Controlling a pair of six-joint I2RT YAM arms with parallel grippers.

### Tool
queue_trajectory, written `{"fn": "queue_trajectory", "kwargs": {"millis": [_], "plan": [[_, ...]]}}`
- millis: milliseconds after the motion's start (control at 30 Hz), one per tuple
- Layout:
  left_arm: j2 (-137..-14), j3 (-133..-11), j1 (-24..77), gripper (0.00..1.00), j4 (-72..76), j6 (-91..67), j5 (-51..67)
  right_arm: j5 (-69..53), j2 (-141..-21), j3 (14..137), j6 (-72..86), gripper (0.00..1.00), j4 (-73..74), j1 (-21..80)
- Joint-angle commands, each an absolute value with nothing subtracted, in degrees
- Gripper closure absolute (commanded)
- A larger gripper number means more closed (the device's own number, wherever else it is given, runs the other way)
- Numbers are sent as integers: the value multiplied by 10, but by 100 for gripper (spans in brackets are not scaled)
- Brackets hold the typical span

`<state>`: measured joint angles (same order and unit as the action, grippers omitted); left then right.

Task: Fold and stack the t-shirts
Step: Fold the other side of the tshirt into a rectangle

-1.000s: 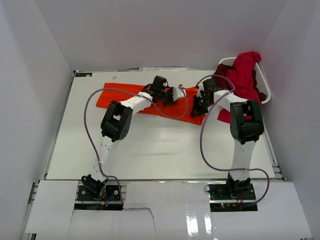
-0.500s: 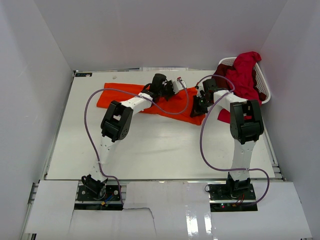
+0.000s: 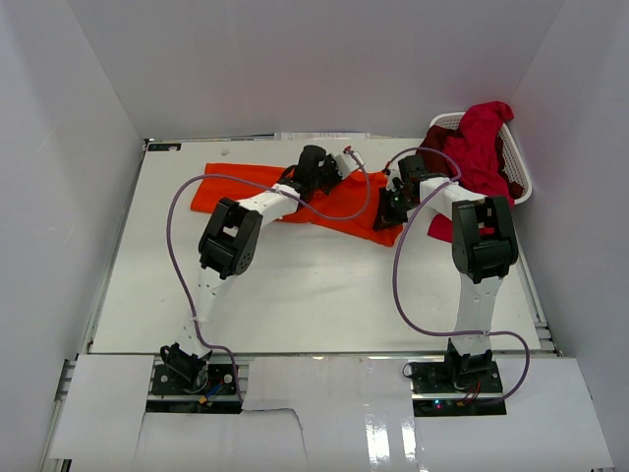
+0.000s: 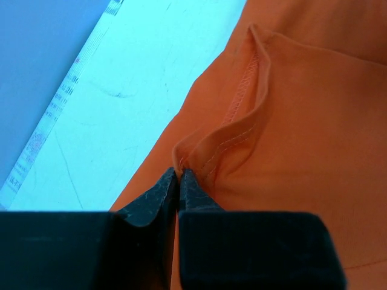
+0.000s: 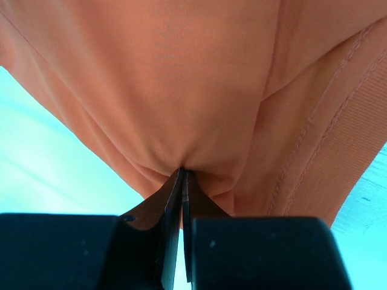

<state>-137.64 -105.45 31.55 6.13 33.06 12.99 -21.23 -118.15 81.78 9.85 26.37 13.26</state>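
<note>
A bright orange t-shirt [image 3: 246, 189] lies stretched across the far half of the table. My left gripper [image 3: 344, 163] is at its far edge; in the left wrist view its jaws [image 4: 179, 173] are pressed together on a stitched hem fold of the orange cloth [image 4: 302, 121]. My right gripper [image 3: 391, 210] sits at the shirt's right end. In the right wrist view it [image 5: 182, 173] is shut on a bunched pinch of the orange cloth [image 5: 181, 78]. A crimson t-shirt [image 3: 482, 138] drapes over the basket, with dark maroon cloth [image 3: 436, 144] beside it.
The white laundry basket [image 3: 522, 185] stands at the table's far right corner, close behind my right arm. White table surface [image 4: 139, 78] shows left of the shirt's edge. Purple cables loop over both arms. White walls enclose the table on three sides.
My left gripper has moved toward the far side of the table, taking the orange hem with it. The right gripper has stayed put, still gripping.
</note>
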Motion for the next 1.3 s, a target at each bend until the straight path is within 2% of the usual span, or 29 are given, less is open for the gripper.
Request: {"fn": "queue_trajectory", "kwargs": {"millis": [0, 67, 167, 233, 267, 300, 533, 667, 800, 1067, 1267], "plan": [[-1386, -1058, 311, 84, 77, 310, 73, -199, -1206, 813, 83, 91, 272, 139], [-1392, -1064, 309, 80, 78, 291, 41, -199, -1205, 813, 83, 91, 271, 139], [-1408, -1080, 306, 62, 79, 271, 9, -200, -1205, 810, 83, 91, 271, 139], [-1414, -1081, 306, 30, 82, 271, -10, -199, -1204, 810, 82, 91, 271, 139], [-1416, -1080, 306, 10, 85, 265, -13, -198, -1204, 810, 82, 91, 271, 139], [-1418, -1083, 305, 2, 86, 256, -18, -198, -1204, 810, 82, 91, 271, 139], [-1405, -1100, 278, 2, 100, 142, -98, -198, -1200, 804, 82, 92, 271, 139], [-1399, -1109, 275, 2, 100, 148, -184, -196, -1197, 802, 82, 92, 271, 139], [-1393, -1106, 273, 2, 100, 168, -214, -196, -1196, 802, 82, 92, 271, 139], [-1321, -1049, 248, 2, 93, 85, -150, -178, -1196, 811, 76, 92, 289, 139], [-1257, -1058, 179, 2, -64, -36, -114, -162, -1195, 815, 70, 92, 297, 138]]}}
